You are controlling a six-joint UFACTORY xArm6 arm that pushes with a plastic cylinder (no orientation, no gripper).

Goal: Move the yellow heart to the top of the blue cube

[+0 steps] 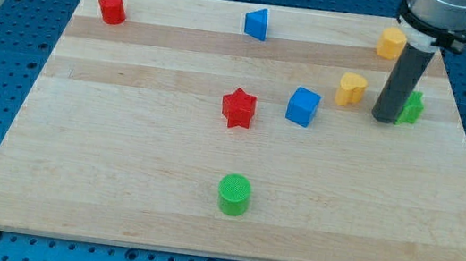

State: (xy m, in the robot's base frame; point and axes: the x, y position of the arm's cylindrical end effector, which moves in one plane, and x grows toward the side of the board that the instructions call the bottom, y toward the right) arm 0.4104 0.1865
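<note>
The yellow heart point(352, 88) lies on the wooden board point(118, 179) toward the view's right, just up and right of the blue cube point(303, 105), with a small gap between them. My tip point(385, 117) rests on the board right of the yellow heart, a short gap apart, and right of the blue cube. The rod hides part of a green block point(413, 107) directly behind it.
A yellow block point(391, 43) sits at the view's top right. A blue triangular block point(257, 23) is at top centre, a red cylinder point(112, 8) at top left, a red star point(239, 108) left of the blue cube, a green cylinder point(234, 194) near the bottom.
</note>
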